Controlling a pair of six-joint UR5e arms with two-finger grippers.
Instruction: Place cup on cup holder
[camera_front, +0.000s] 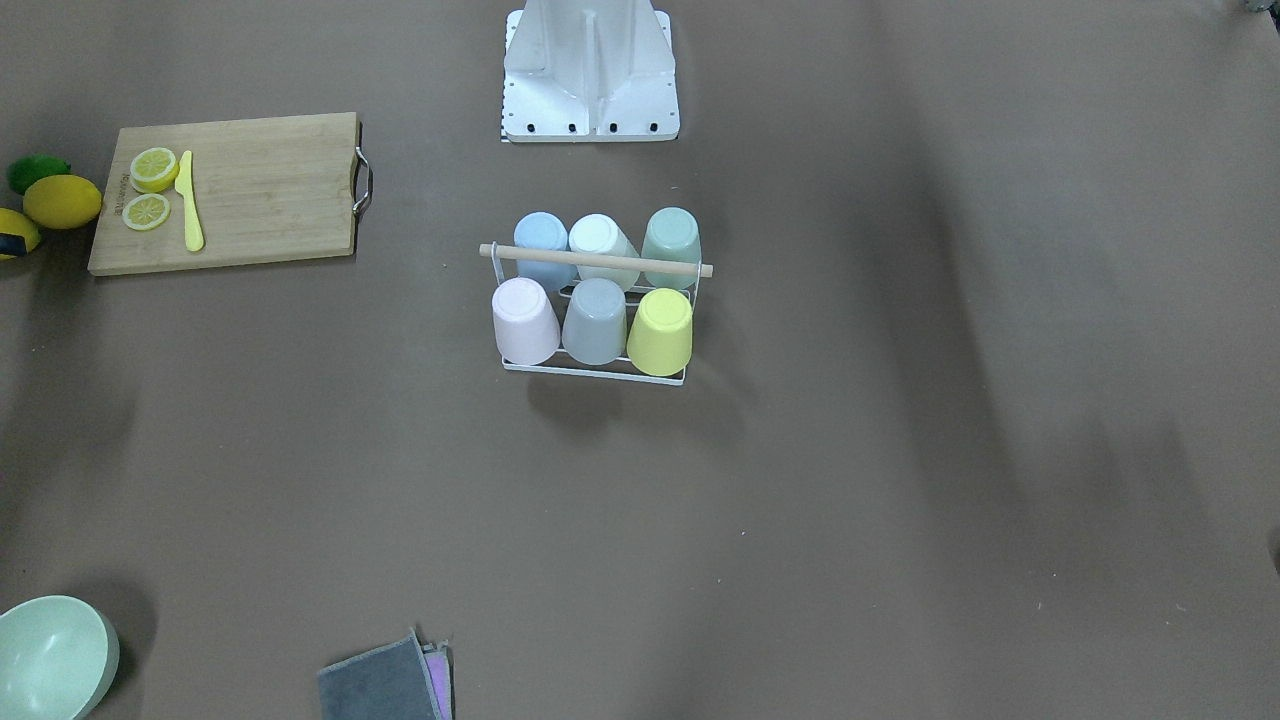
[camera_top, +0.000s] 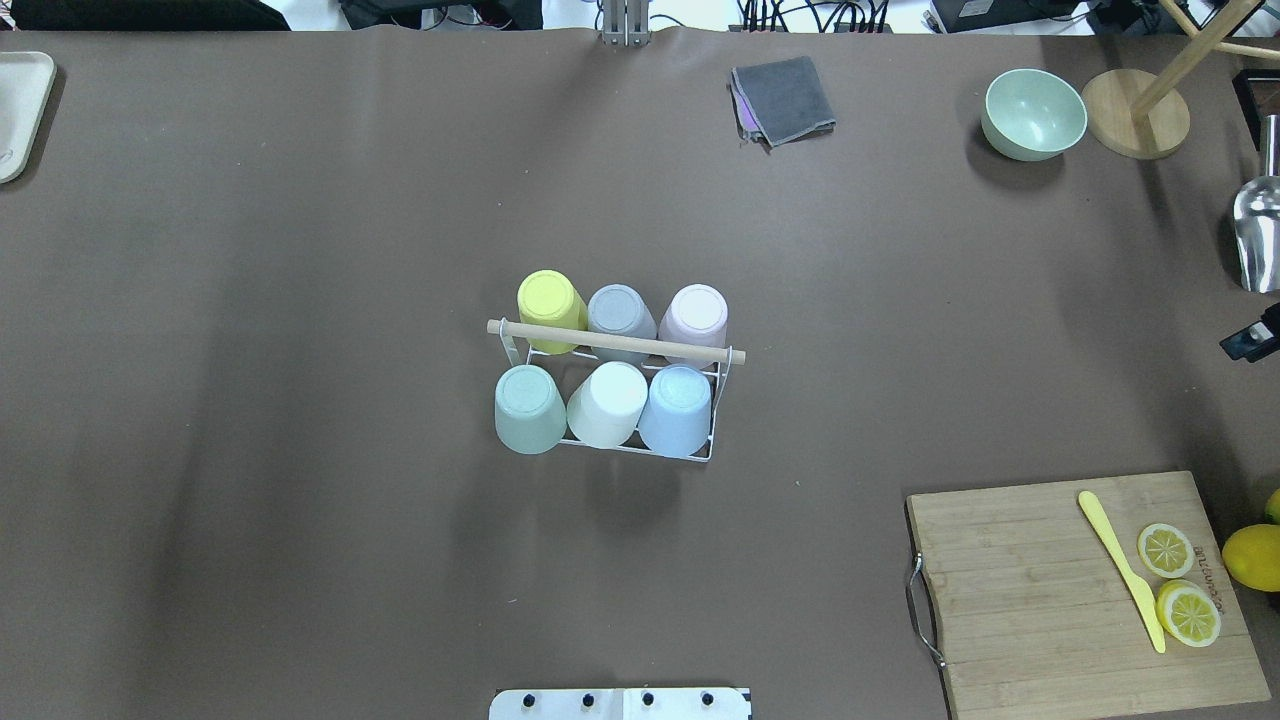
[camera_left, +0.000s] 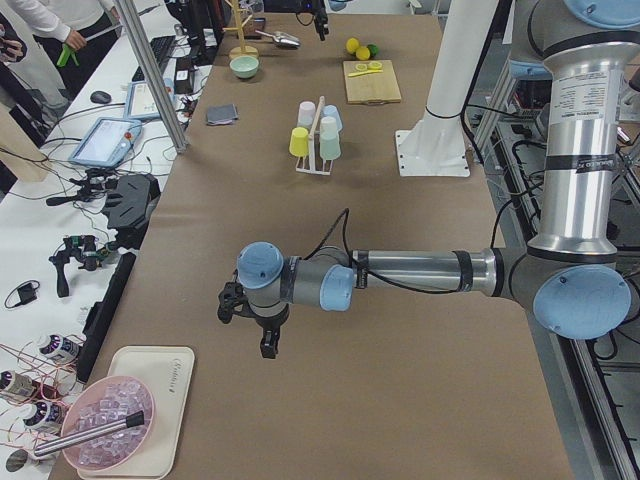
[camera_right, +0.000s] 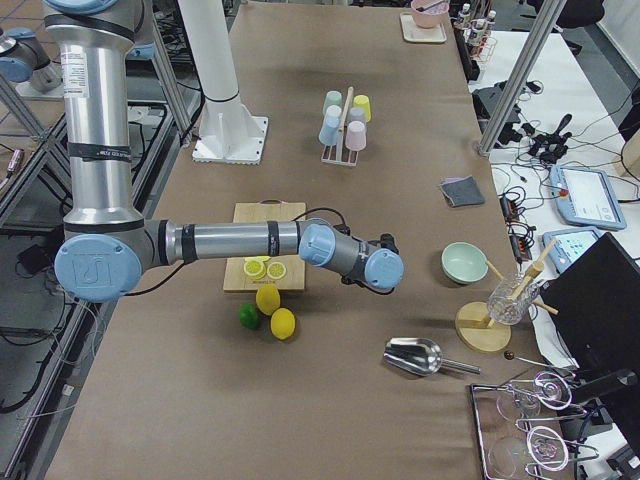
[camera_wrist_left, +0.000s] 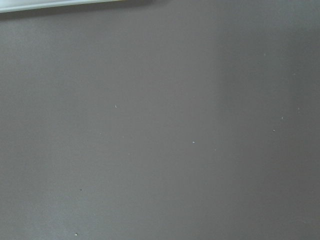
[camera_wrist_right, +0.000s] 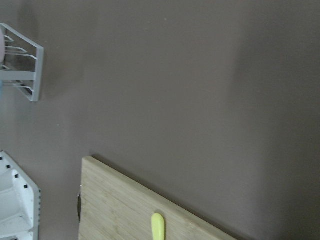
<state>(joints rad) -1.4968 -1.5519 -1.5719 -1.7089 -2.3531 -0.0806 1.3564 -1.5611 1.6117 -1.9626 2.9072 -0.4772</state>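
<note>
The cup holder (camera_top: 620, 342) stands mid-desk (camera_top: 300, 250), holding six upturned cups (camera_top: 607, 402), three on each side of its wooden rod, seemingly on the prongs. The left fingers (camera_left: 268, 346) and right fingers (camera_right: 388, 243) hang well apart from it; wide or narrow, I cannot tell.

Left tool (camera_left: 247, 332) and right tool (camera_right: 387, 243) hang on outstretched, level forearms

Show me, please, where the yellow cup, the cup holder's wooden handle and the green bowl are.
yellow cup (camera_top: 547, 297): overhead exterior, upturned base.
wooden handle (camera_top: 617, 342): overhead exterior, rod's middle.
green bowl (camera_top: 1035, 105): overhead exterior, inner wall.
</note>
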